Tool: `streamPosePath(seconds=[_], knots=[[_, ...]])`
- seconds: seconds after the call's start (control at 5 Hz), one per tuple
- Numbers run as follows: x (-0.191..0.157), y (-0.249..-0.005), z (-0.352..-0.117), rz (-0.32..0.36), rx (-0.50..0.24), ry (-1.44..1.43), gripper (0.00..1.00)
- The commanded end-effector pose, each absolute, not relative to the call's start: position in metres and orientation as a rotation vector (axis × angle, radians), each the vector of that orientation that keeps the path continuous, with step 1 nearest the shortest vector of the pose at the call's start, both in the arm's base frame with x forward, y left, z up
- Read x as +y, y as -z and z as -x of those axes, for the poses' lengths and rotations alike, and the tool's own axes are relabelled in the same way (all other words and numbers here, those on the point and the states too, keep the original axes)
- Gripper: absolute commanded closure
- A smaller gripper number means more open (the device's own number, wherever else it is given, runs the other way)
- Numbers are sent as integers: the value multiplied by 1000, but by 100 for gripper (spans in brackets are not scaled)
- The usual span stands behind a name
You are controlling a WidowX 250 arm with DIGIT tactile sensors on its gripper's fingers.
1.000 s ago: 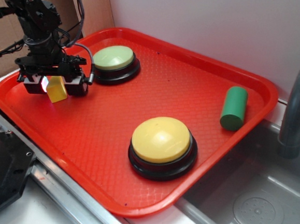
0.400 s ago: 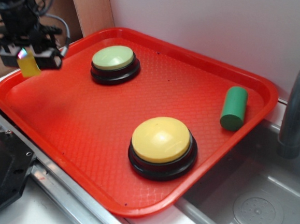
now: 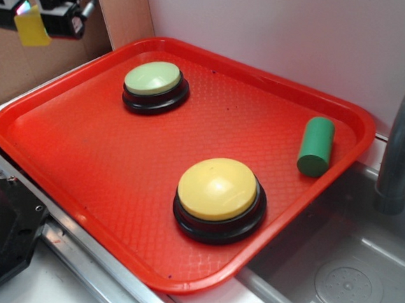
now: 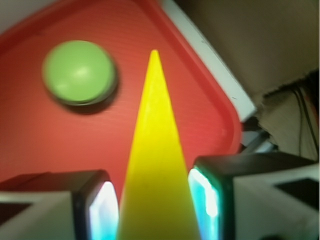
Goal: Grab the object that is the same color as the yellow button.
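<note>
Yellow block (image 3: 33,26): pinched between both jaws and held well above the tray's far left corner, so the grab is judged complete.
Red tray (image 3: 83,149): left bearing the yellow button (image 3: 218,188), pale green button (image 3: 153,78) and green cylinder (image 3: 316,146), all untouched.
Gripper (image 4: 154,205): clenched on the block's wide end, tip pointing downward.
Arm: raised high at the frame's upper left.

The black robot gripper (image 3: 34,20) sits at the upper left of the exterior view, raised clear above the red plastic tray (image 3: 103,172). Its 2 fingers (image 4: 95,207) are closed against opposite sides of the small yellow wedge-shaped block (image 4: 156,170), pads touching it. The arm above is cut off by the frame.
</note>
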State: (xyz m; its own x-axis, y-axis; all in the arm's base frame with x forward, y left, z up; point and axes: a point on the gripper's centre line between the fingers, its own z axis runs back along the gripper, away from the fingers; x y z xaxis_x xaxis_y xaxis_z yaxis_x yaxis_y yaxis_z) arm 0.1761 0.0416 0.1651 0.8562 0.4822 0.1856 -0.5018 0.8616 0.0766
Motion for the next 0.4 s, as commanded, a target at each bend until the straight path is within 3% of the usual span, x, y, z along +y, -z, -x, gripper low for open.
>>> streamPosePath(seconds=[0.0,0.2], knots=[[8,-195,-195,-75,-211,-433,100],[15,-189,-194,-109,-155,-475,100]])
